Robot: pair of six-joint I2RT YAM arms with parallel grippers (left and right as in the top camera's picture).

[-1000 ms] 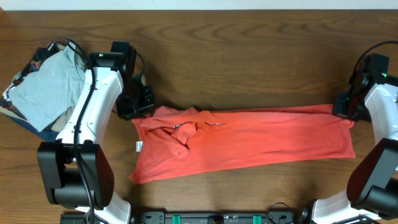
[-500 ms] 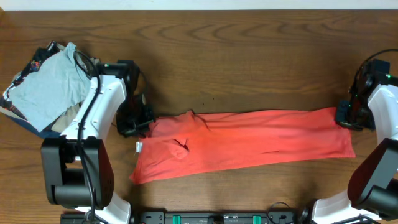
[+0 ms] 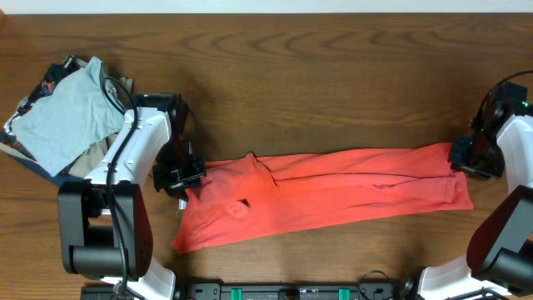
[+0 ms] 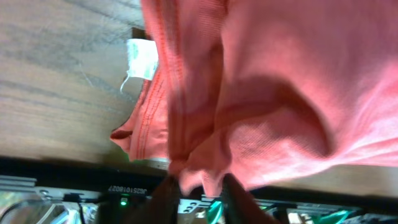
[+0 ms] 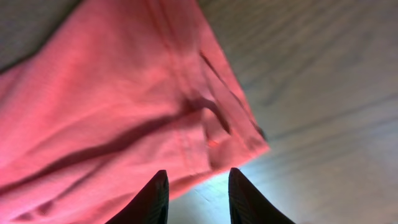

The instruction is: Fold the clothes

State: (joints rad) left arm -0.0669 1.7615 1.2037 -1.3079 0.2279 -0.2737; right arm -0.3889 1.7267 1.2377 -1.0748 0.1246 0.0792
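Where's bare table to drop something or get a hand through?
Widest: the far strip of table between the red-orange T-shirt and the far edge, from the clothes pile to the right arm. Narrower strip on the shirt's near side, toward the right. Crowded: left end, where pile, left arm and shirt meet.

The brown wooden surface (image 3: 333, 75) carried a red-orange T-shirt (image 3: 333, 196). It lay as a long, creased band reaching from the left end effector (image 3: 181, 177) to the right end effector (image 3: 467, 157). Its white label (image 4: 142, 60) rested on the wood just beside the left end effector. Well out past that end effector, away from the shirt, sat a heap of tan and dark garments (image 3: 86, 164), topped by a grey T-shirt (image 3: 62, 121).
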